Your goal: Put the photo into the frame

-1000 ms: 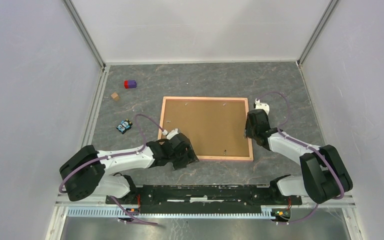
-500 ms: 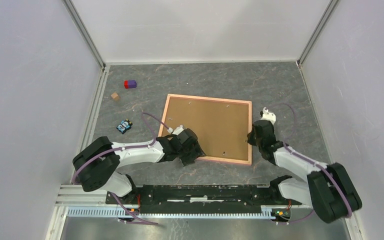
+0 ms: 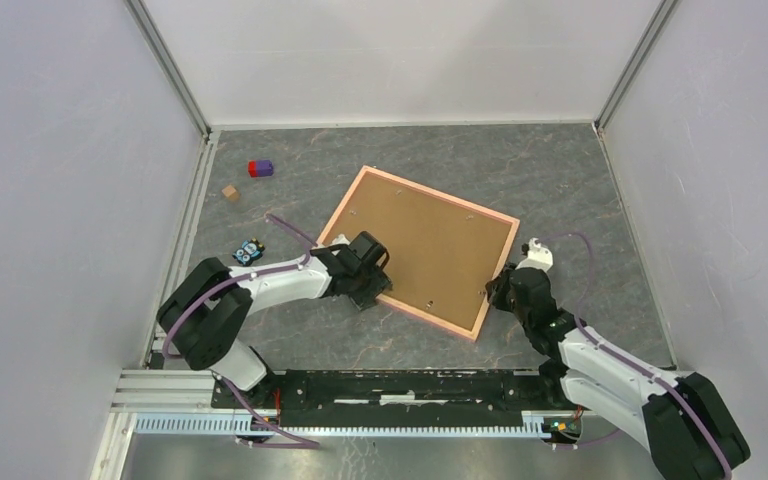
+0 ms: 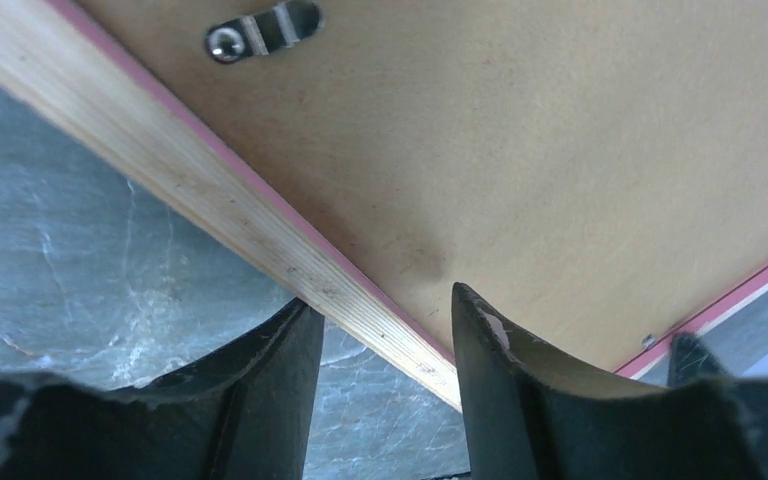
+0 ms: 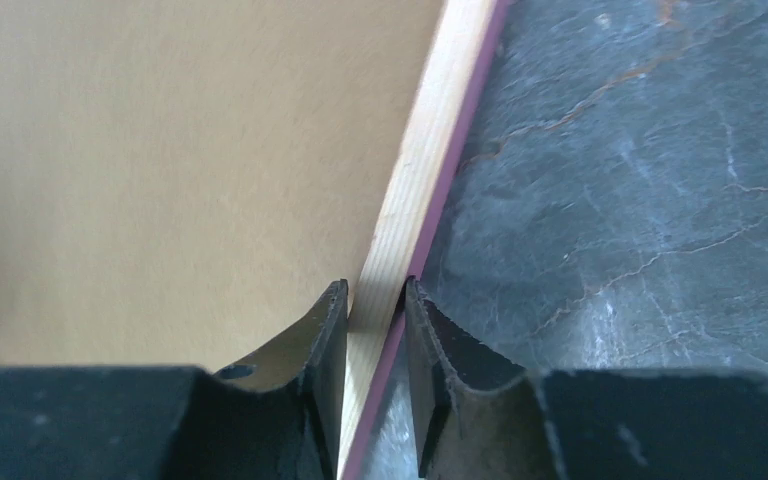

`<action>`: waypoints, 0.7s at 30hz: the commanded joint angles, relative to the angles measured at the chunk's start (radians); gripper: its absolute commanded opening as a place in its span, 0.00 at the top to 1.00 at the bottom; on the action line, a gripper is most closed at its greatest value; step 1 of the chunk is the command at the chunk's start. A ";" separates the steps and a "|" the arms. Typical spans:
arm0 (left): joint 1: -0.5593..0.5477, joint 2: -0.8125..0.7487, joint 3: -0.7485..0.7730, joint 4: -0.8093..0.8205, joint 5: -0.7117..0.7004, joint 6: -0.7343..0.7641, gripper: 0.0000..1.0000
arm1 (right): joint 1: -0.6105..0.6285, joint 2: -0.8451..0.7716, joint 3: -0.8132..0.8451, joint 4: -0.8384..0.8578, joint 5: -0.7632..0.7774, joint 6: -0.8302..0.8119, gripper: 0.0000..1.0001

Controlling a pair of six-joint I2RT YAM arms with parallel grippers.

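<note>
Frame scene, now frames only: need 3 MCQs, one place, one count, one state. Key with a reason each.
1. Where does the right pincer hold the frame?
A) far-left corner
B) right-hand edge
C) near-left edge

2. How many small loose objects lie left of the frame?
A) one
B) five
C) three

3. How does the frame lie?
A) flat, backing board up
B) flat, photo showing
C) standing on edge

Key:
1 B: the right wrist view shows the pincer closed across that edge.
2 C: red-purple block, tan cube, blue-black item.
3 A: the brown board fills the frame in the top view.
</note>
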 commanded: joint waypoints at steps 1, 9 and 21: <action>0.048 0.055 0.012 -0.012 -0.071 0.026 0.45 | 0.039 -0.054 0.041 -0.217 -0.034 -0.182 0.61; 0.057 0.096 0.098 -0.041 -0.067 0.270 0.72 | 0.030 -0.070 0.268 -0.266 0.165 -0.354 0.36; 0.128 0.141 0.250 -0.171 0.006 0.880 0.98 | -0.222 0.271 0.496 -0.332 -0.239 -0.513 0.23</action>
